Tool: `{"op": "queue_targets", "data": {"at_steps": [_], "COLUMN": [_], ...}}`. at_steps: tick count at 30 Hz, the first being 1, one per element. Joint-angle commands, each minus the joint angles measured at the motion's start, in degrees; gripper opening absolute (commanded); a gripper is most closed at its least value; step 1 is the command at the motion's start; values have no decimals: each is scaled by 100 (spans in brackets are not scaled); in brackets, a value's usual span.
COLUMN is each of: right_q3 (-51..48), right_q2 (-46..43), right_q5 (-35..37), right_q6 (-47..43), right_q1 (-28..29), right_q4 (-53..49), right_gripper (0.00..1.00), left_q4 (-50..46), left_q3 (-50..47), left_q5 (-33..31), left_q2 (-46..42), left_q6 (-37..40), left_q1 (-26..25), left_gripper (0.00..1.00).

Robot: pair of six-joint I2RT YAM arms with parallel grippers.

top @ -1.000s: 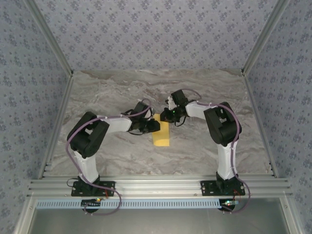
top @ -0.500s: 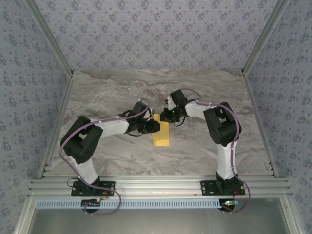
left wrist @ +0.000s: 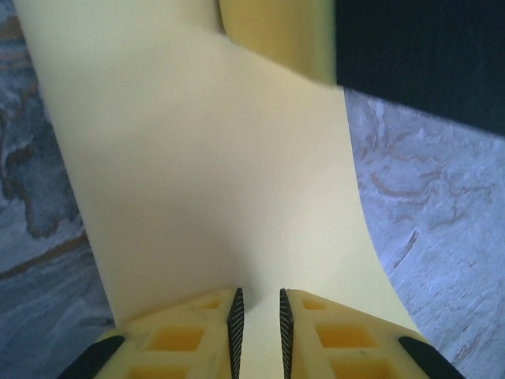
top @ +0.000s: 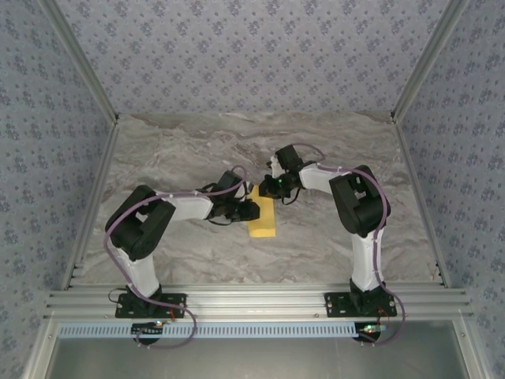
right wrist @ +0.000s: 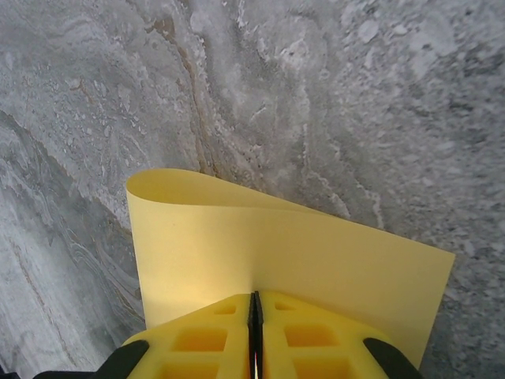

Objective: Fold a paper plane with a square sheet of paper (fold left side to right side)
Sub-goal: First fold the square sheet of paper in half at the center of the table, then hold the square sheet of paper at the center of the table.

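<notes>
The gray marble table (top: 197,150) is the biggest thing, with flowery blue walls (top: 237,55) around it. Two black and white arms reach in from the near edge. The left arm (top: 150,225) bends in from 8 o'clock. The right arm (top: 359,201) bends in from 4 o'clock. They meet near the middle of the table.

The yellow sheet of paper (top: 264,221) lies there. From above it looks like a tall, thin strip, not a square. In the right wrist view one layer curls over at 10 o'clock, so the sheet is bent over on itself.

The left gripper (top: 251,210) sits at the 9 o'clock side of the strip. In the left wrist view its yellow fingers (left wrist: 181,339) are almost together, with a thin gap between them. Yellow paper shows in that gap. It is hard to tell if they pinch it.

The right gripper (top: 272,188) sits at the 12 o'clock end of the strip. In the right wrist view its fingers (right wrist: 205,339) are pressed tight together, with their tips on top of the paper.
</notes>
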Motion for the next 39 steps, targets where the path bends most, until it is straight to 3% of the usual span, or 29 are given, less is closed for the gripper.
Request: {"op": "queue_targets", "data": {"at_steps": [1, 20, 27, 32, 39], "right_q3": [-20, 5, -1, 25, 63], "right_q2": [265, 246, 219, 197, 197], "right_q5": [390, 391, 379, 381, 348], "right_q6": [7, 3, -22, -32, -45], "right_q1": [47, 41, 55, 61, 80], "right_q4": [-564, -610, -611, -623, -631], "right_gripper": [10, 10, 9, 10, 10], "left_q4": [-376, 94, -16, -198, -23], "left_q3": [-415, -1806, -1354, -617, 113], "left_q5": [6, 208, 563, 671, 687], "left_q2": [-326, -1500, -2140, -1545, -377], "left_q6": [250, -73, -105, 149, 142], "left_q1": [-183, -647, -120, 193, 208], "left_gripper": [21, 19, 22, 22, 21]}}
